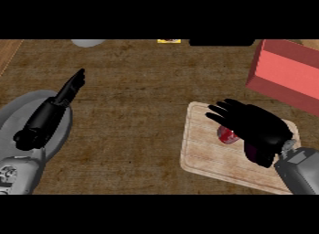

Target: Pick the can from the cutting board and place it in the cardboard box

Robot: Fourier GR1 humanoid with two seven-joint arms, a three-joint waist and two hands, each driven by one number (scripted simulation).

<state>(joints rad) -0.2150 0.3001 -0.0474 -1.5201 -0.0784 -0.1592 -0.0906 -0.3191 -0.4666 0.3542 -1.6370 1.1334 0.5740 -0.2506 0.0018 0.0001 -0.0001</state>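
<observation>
Over the cutting board (215, 160), right hand (256, 128) hovers fingers spread, covering the red can (225, 135); left hand (54, 112) straight-fingered above grey plate (7, 123); red box (290, 75) beyond.

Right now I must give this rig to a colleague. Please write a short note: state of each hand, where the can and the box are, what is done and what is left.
Left hand: open, fingers straight, resting over the grey plate at the left, holding nothing.
Right hand: over the cutting board, fingers spread above the can; it does not hold the can yet.
Can: on the board, mostly hidden under the right hand.
Box: reddish, at the upper right, beyond the board.
Done: reach to the can.
Left: grasp the can, lift, carry to the box, release.
</observation>
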